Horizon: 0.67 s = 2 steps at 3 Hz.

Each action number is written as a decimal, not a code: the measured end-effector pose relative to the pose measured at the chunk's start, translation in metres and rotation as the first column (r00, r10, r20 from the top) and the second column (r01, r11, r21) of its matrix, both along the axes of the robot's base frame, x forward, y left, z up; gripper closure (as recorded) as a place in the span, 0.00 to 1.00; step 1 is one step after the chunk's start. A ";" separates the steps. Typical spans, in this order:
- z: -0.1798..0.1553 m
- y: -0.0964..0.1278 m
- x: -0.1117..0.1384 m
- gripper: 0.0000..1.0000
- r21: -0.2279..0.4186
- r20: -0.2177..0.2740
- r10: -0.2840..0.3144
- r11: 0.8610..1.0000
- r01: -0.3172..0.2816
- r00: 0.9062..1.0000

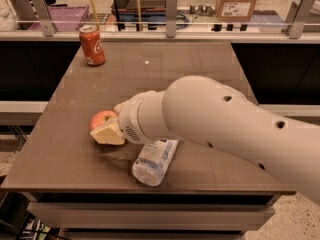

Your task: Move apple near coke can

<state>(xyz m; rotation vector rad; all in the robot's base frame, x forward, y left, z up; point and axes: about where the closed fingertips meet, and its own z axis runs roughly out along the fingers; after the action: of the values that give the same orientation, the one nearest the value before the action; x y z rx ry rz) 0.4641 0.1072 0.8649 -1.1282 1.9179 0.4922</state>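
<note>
The apple (101,119), red-orange with a yellowish patch, rests on the dark brown table (200,64) at its left-middle. My gripper (108,128) is right at the apple, and its cream-coloured tip covers the apple's front lower side. The big white arm (225,129) reaches in from the right and hides the apple's right side. The coke can (92,45) stands upright at the far left corner of the table, well away from the apple and the gripper.
A clear plastic bottle (154,162) with a white label lies on its side just in front of the arm, near the table's front edge. Behind the table runs a railing, with shelves and boxes (239,4) beyond it.
</note>
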 end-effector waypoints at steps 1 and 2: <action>0.001 0.001 -0.001 1.00 -0.001 0.003 0.001 1.000 -0.001 1.000; 0.001 0.001 -0.001 1.00 -0.001 0.003 0.001 1.000 -0.001 1.000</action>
<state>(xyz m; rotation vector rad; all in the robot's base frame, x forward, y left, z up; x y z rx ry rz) 0.4631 0.1080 0.8662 -1.1305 1.9150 0.4900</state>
